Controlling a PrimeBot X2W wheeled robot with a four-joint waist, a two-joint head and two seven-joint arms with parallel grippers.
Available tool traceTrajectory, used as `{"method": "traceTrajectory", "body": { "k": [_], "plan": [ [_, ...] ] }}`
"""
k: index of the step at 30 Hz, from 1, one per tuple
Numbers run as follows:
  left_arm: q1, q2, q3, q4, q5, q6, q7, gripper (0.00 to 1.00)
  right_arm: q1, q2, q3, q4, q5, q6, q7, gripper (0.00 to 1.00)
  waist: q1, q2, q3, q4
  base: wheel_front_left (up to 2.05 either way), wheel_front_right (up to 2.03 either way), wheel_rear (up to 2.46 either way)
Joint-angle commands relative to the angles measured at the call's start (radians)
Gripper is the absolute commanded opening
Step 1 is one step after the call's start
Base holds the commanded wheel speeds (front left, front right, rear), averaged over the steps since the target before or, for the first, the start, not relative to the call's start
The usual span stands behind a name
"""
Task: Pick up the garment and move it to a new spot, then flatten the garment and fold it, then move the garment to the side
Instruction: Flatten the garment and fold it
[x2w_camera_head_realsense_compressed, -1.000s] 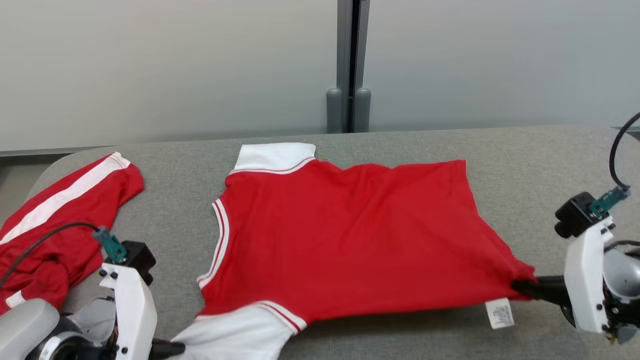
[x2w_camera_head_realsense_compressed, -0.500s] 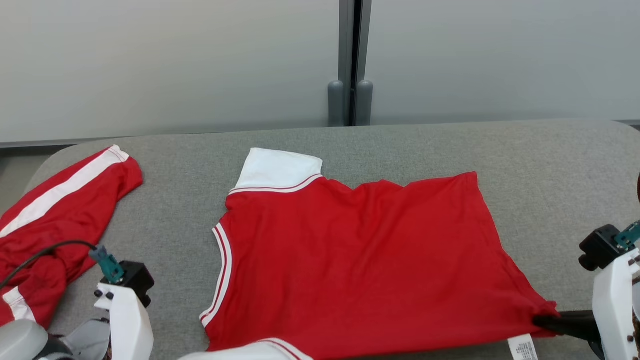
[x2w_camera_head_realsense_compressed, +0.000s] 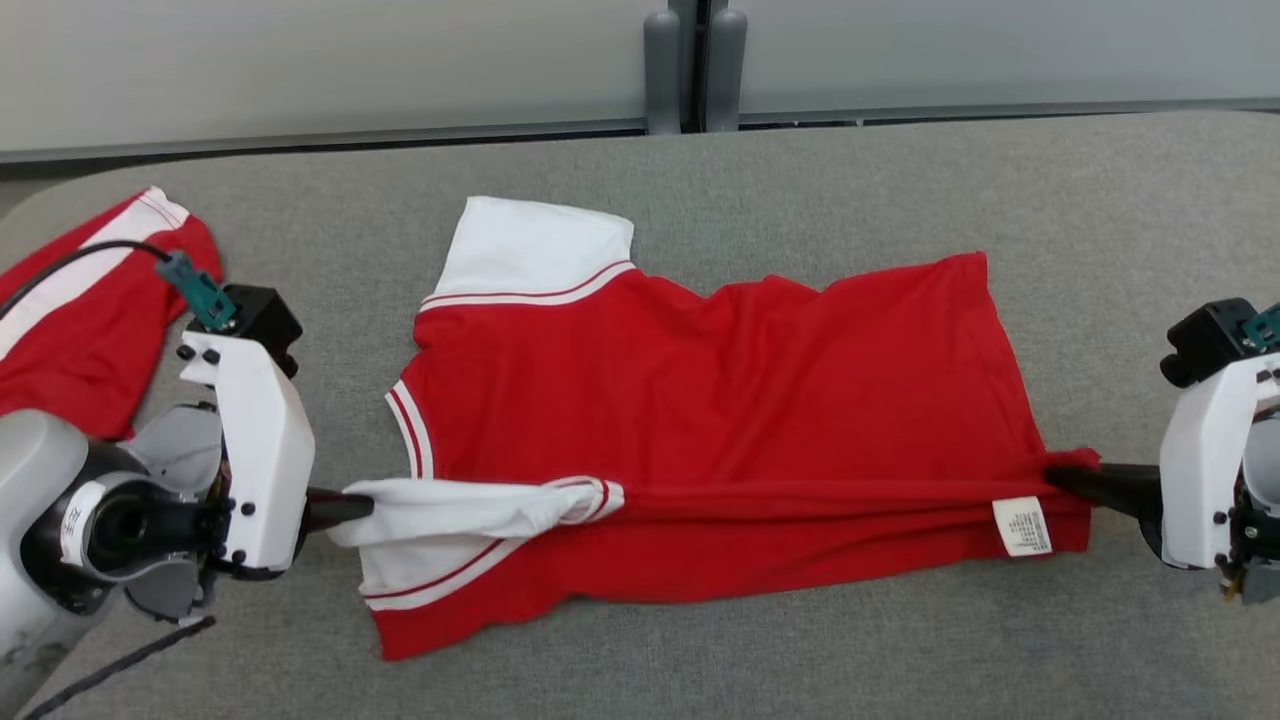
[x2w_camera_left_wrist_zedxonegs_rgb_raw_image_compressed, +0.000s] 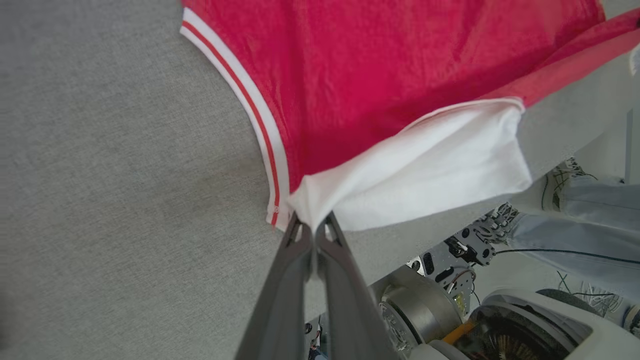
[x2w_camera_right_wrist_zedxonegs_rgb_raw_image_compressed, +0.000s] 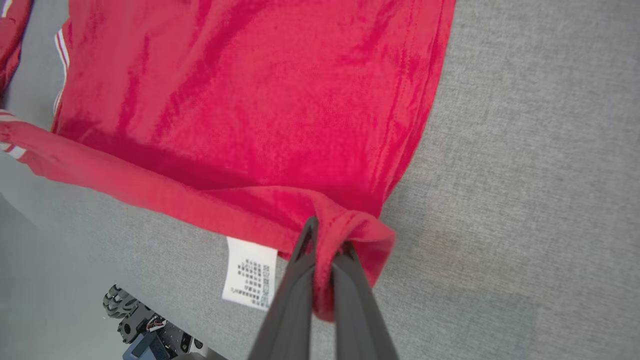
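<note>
On desk (x2w_camera_head_realsense_compressed: 800, 170): red shirt (x2w_camera_head_realsense_compressed: 720, 400), likely light, limp; left tool (x2w_camera_head_realsense_compressed: 360, 508) pinches white sleeve (x2w_camera_head_realsense_compressed: 470, 505), right tool (x2w_camera_head_realsense_compressed: 1060, 478) pinches hem corner (x2w_camera_head_realsense_compressed: 1078, 465); good holds.

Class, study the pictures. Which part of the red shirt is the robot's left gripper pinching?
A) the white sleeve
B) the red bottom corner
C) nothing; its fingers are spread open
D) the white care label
A: the left gripper is shut on the white sleeve of the red shirt. The right gripper pinches the red corner beside the care label.
</note>
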Motion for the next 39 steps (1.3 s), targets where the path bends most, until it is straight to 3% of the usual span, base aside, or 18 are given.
{"method": "traceTrajectory", "body": {
  "k": [1,6,9,10,11,12,19,23,26,30,34,39],
  "plan": [
    [-0.033,-0.013,0.000,0.034,0.017,-0.012,0.007,0.00,-0.018,0.016,-0.010,0.017,-0.007,0.000,0.006,0.00,0.0000,0.0000,0.047,-0.010,0.00,0.00,0.00],
    [-0.100,-0.077,0.002,0.133,0.038,-0.043,-0.002,0.00,-0.051,0.078,-0.034,0.085,-0.018,0.000,0.018,0.00,0.0000,0.0000,0.102,-0.023,0.00,0.00,0.00],
    [-0.121,-0.109,-0.003,0.192,0.047,-0.068,-0.010,0.00,-0.067,0.119,-0.040,0.127,-0.032,0.000,0.023,0.28,0.0000,0.0000,0.122,-0.025,0.00,0.00,0.00],
    [-0.130,-0.118,-0.003,0.212,0.053,-0.076,-0.019,0.00,-0.071,0.129,-0.044,0.144,-0.038,0.000,0.019,0.45,0.0000,0.0000,0.125,-0.025,0.00,0.00,0.00],
    [-0.136,-0.128,-0.002,0.227,0.058,-0.084,-0.029,0.86,-0.076,0.140,-0.051,0.157,-0.045,0.000,0.008,1.00,0.0000,0.0000,0.127,-0.024,0.00,0.00,0.00],
    [-0.138,-0.137,-0.001,0.245,0.060,-0.089,-0.038,1.00,-0.079,0.153,-0.057,0.167,-0.048,0.000,-0.003,1.00,0.0000,0.0000,0.127,-0.023,0.00,0.00,0.00],
    [-0.119,-0.172,0.020,0.319,0.066,-0.154,-0.126,1.00,-0.038,0.191,-0.120,0.197,-0.064,0.000,-0.133,1.00,0.0000,0.0000,0.065,-0.007,0.00,0.00,0.00],
    [-0.082,-0.169,0.053,0.295,0.093,-0.186,-0.255,1.00,0.007,0.184,-0.165,0.178,-0.080,0.000,-0.254,1.00,0.0000,0.0000,0.016,0.002,0.00,0.00,0.00],
    [-0.030,-0.160,0.084,0.259,0.126,-0.184,-0.384,1.00,0.057,0.181,-0.205,0.171,-0.115,0.000,-0.387,1.00,0.0000,0.0000,-0.020,0.009,0.00,0.00,0.00],
    [0.042,-0.147,0.120,0.215,0.176,-0.155,-0.548,1.00,0.119,0.185,-0.251,0.179,-0.155,0.000,-0.533,1.00,0.0000,0.0000,-0.053,0.014,0.00,0.00,0.00],
    [0.161,-0.126,0.143,0.154,0.274,-0.080,-0.756,1.00,0.215,0.201,-0.313,0.204,-0.218,0.000,-0.694,1.00,0.0000,0.0000,-0.087,0.020,0.00,0.00,0.00],
    [0.328,-0.123,0.181,0.075,0.350,0.036,-0.991,1.00,0.326,0.240,-0.385,0.238,-0.329,0.000,-0.752,1.00,0.0000,0.0000,-0.108,0.015,0.00,0.00,0.00]
  ]
}}
